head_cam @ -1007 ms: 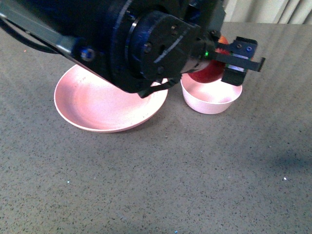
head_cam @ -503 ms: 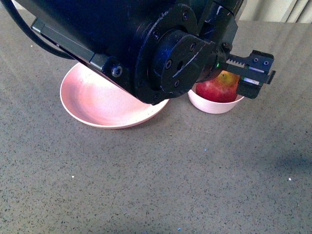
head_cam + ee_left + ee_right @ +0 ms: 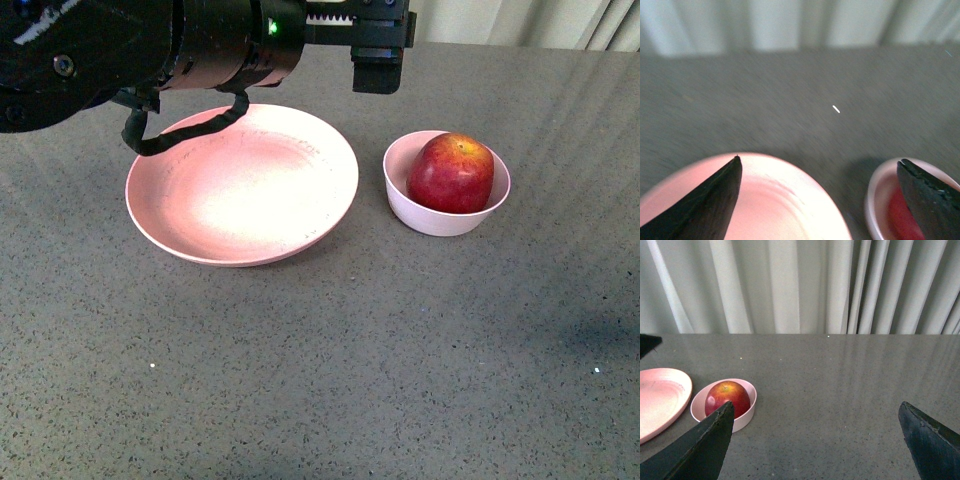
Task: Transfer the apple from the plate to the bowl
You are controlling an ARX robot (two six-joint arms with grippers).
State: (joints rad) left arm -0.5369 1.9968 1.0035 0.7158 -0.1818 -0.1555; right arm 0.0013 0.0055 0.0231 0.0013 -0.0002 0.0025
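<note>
The apple (image 3: 451,172) sits in the bowl (image 3: 440,218), stem dimple up, with its yellow-orange patch facing the top. It nearly fills the bowl, and its upper half stands clear of the rim. From how things lie, we judge the transfer done.

We expect the apple to handle as a firm, fairly weighty fruit with smooth, waxy skin. It is stiff enough to take a clamp, but round enough to slip or roll, and it would bruise under a hard squeeze. If it had to be lifted again, we would take it from above, across the widest part showing over the rim, because the bowl's walls leave little room lower down.

The plate (image 3: 240,190) lies just beside the bowl, apart from it and holding nothing. Both rest on the grey speckled table (image 3: 400,350).

The left gripper (image 3: 817,165) hangs above the plate's far edge, on the plate side of the bowl, raised and well clear of the apple. Its fingers are spread wide with nothing between them. Its wrist view shows only a sliver of red in the bowl beside one finger.

The right gripper (image 3: 816,405) is well apart from the bowl, its fingers likewise spread and holding nothing.
</note>
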